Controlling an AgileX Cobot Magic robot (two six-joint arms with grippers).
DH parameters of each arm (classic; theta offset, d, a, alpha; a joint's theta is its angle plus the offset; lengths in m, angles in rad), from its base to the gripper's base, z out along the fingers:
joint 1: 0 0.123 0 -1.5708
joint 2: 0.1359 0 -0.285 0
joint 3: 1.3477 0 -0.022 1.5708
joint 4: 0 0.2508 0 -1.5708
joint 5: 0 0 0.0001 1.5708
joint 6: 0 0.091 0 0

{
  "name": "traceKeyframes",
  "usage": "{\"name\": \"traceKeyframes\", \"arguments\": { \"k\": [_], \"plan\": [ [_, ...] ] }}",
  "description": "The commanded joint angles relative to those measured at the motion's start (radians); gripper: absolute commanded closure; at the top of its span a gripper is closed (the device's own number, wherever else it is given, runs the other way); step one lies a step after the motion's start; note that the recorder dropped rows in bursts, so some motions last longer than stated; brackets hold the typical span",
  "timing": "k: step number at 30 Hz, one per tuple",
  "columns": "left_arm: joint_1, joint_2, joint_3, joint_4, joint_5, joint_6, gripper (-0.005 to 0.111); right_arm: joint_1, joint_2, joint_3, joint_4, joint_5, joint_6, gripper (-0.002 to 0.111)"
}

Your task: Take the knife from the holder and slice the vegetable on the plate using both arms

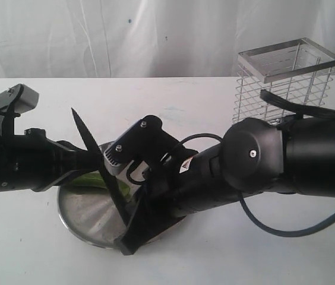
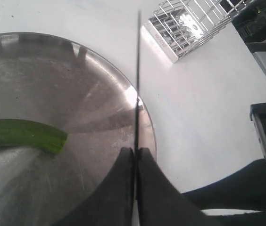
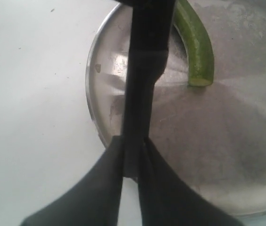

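The knife point(image 1: 82, 128) hangs tilted over the plate point(image 1: 83, 221), with its dark blade tip pointing up and back. My left gripper point(image 1: 96, 160) is shut on the thin blade point(image 2: 137, 70), which passes edge-on between its fingers point(image 2: 123, 188). My right gripper point(image 3: 134, 141) is shut on the end of the black handle point(image 3: 145, 70), low at the plate's near rim point(image 1: 126, 233). The green vegetable point(image 2: 24, 134) lies on the plate point(image 2: 53, 70), apart from the blade, its cut pale end point(image 3: 200, 81) showing. The wire holder point(image 1: 286, 83) stands at the back right.
My right arm point(image 1: 286, 154) and its grey cable point(image 1: 292, 228) lie across the white table in front of the holder point(image 2: 185, 23). A white curtain hangs behind the table. My left arm point(image 1: 19, 163) comes in from the left edge.
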Motion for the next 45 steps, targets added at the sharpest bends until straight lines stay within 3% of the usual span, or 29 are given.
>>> {"name": "traceKeyframes", "arguments": {
  "k": [1,4,7,12,18,24,30,32,42,45],
  "plan": [
    [0.002,-0.002,-0.050,-0.021,0.010,0.003,0.107,-0.007,-0.015,-0.003,-0.002,0.068,0.003,0.076],
    [0.002,-0.002,-0.110,-0.021,0.012,-0.013,0.107,-0.007,-0.020,-0.003,-0.025,0.084,0.007,0.065],
    [0.002,-0.002,-0.166,-0.021,0.010,-0.038,0.107,-0.007,-0.028,-0.003,-0.118,0.045,0.032,0.065],
    [0.002,-0.002,-0.185,-0.021,0.007,-0.084,0.107,-0.007,-0.055,-0.003,-0.360,-0.089,0.241,0.065],
    [0.002,-0.002,-0.185,-0.021,0.007,-0.122,0.107,-0.007,-0.057,-0.003,-0.586,-0.094,0.372,0.066],
    [0.002,-0.002,-0.185,-0.021,-0.012,-0.232,0.107,-0.007,-0.057,-0.004,-0.917,-0.083,0.574,0.066],
    [0.002,-0.002,-0.185,-0.021,-0.042,-0.325,0.107,-0.007,-0.055,-0.076,-1.416,0.043,0.945,0.066],
    [0.002,-0.002,-0.185,-0.021,-0.053,-0.358,0.107,-0.001,-0.055,-0.097,-1.472,0.066,1.042,0.066],
    [0.002,-0.002,-0.185,-0.021,-0.109,-0.454,0.107,0.132,-0.010,-0.101,-1.582,0.154,1.102,0.066],
    [0.002,-0.002,-0.185,-0.021,-0.109,-0.459,0.107,0.193,0.014,-0.101,-1.689,0.211,1.226,0.066]
  ]
}}
